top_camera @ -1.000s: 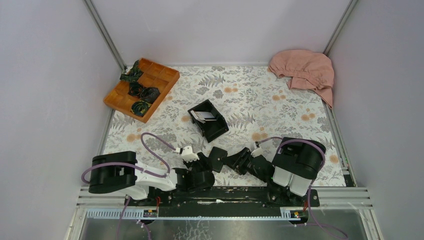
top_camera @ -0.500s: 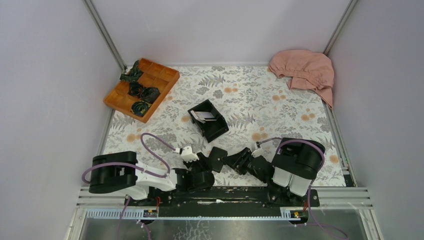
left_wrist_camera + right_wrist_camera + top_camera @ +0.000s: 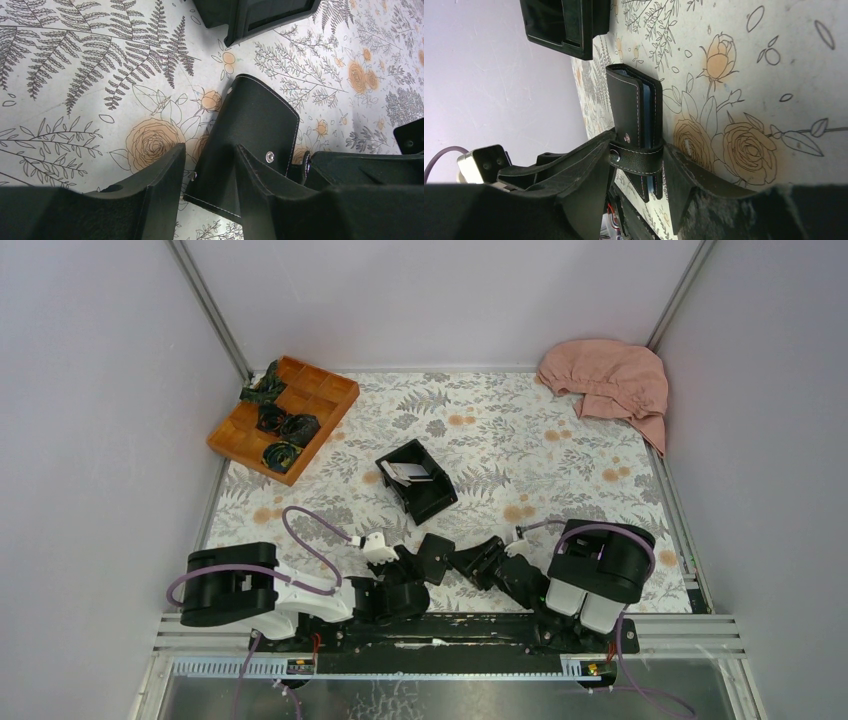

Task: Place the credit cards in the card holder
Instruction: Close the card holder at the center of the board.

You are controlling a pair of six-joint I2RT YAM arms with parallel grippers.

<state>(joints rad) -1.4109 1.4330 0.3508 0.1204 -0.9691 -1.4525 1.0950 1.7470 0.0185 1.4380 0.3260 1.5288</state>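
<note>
Right wrist view: right pincer (image 3: 638, 150) clamps the small black bifold card holder (image 3: 629, 105), clasp unfastened, at the floral desk (image 3: 520, 440)'s near edge; left pincer (image 3: 210, 155) straddles it half open. White credit cards (image 3: 407, 471) sit in the rigid black box (image 3: 432, 502): none loaded yet.

top cam: i get soft, even light, looks overhead, only faint shadows on the floral cloth (image 3: 500, 440). wrist cams: cloth sharp + bright, but the fingers (image 3: 155, 195) up close are dark, oof blobs. r wrist pic: wall (image 3: 484, 75) flat, featureless. black parts lose detail everywhere.
</note>
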